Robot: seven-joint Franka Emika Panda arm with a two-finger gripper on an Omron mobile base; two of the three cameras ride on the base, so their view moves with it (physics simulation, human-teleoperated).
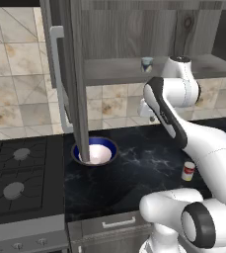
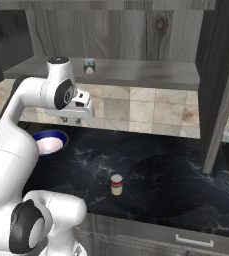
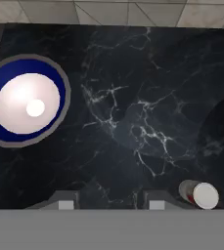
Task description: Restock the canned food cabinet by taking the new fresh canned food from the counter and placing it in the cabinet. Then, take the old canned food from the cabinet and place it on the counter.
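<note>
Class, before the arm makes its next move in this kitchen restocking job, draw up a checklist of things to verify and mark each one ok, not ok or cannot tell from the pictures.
1. Red-and-white can stands upright on the counter, not yet picked: ok.
2. Gripper holds nothing; nothing sits between its tips: ok.
3. Gripper over the red-and-white can: not ok; in the hand view the can lies off to one side of the fingertips.
4. Cabinet door open, shelf reachable: ok.
5. Pale blue-grey can on the shelf leaves free room beside it: ok.
6. Blue bowl stands apart from the red-and-white can: ok.
</note>
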